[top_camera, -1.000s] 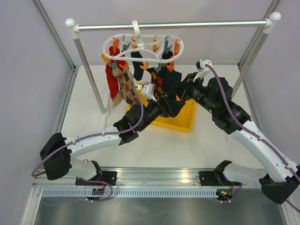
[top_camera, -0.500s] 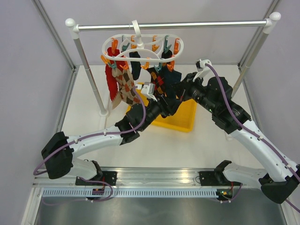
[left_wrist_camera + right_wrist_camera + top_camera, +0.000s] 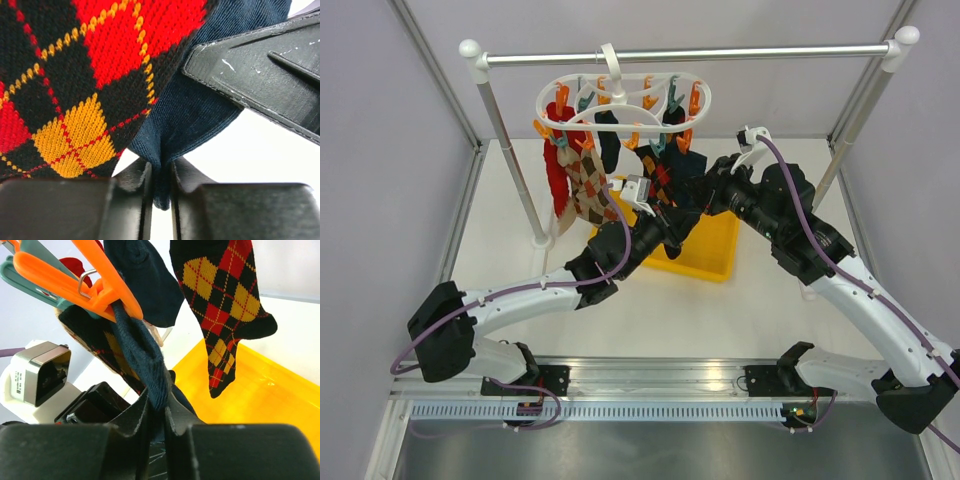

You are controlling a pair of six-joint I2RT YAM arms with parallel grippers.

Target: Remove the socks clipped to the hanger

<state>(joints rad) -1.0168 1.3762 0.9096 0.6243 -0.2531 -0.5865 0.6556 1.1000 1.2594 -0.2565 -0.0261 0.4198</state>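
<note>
The white oval hanger (image 3: pixel 620 100) hangs by its hook from the silver rail, with several socks clipped under it. A dark navy sock (image 3: pixel 142 355) hangs from an orange peg (image 3: pixel 100 285). My right gripper (image 3: pixel 159 405) pinches this sock just below the peg. My left gripper (image 3: pixel 161 167) is shut on the lower tip of the navy sock (image 3: pixel 195 110). A red, black and yellow argyle sock (image 3: pixel 75 75) hangs right beside it. In the top view both grippers (image 3: pixel 690 208) meet under the hanger's right side.
A yellow bin (image 3: pixel 715 255) sits on the table below the hanger. The rail's left post (image 3: pixel 510 150) stands at the left, and more argyle socks (image 3: pixel 575 180) hang by it. Another argyle sock (image 3: pixel 220 290) dangles over the bin (image 3: pixel 265 390).
My left gripper has gone from wide open to shut on the navy sock's tip, after edging a little towards the hanger. The right gripper has stayed in place.
</note>
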